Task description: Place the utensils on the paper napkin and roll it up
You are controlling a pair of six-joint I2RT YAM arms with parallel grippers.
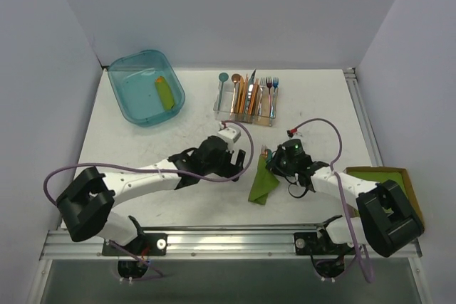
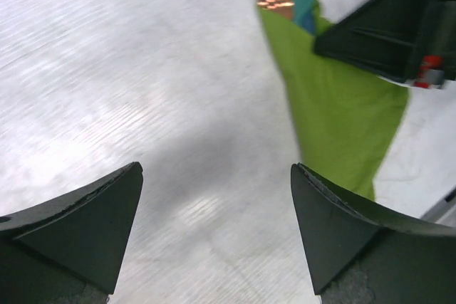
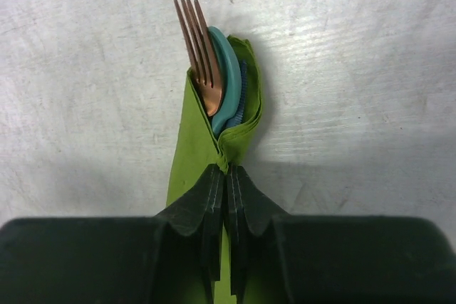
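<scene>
The lime-green paper napkin [image 1: 262,183] lies folded round the utensils in the middle of the table. In the right wrist view the copper fork [image 3: 197,55] and the teal spoon [image 3: 226,76] stick out of the napkin's [image 3: 187,154] far end. My right gripper [image 3: 228,176] is shut on the napkin, pinching its gathered fold; it shows in the top view too [image 1: 279,164]. My left gripper [image 2: 216,176] is open and empty, just left of the napkin [image 2: 335,112], over bare table. In the top view it sits by the napkin's left edge [image 1: 241,161].
A clear caddy [image 1: 246,101] with several coloured cutlery pieces stands at the back centre. A teal tub [image 1: 146,87] holding a yellow-green object is at the back left. A cardboard-rimmed stack of green sheets [image 1: 385,176] lies at the right edge.
</scene>
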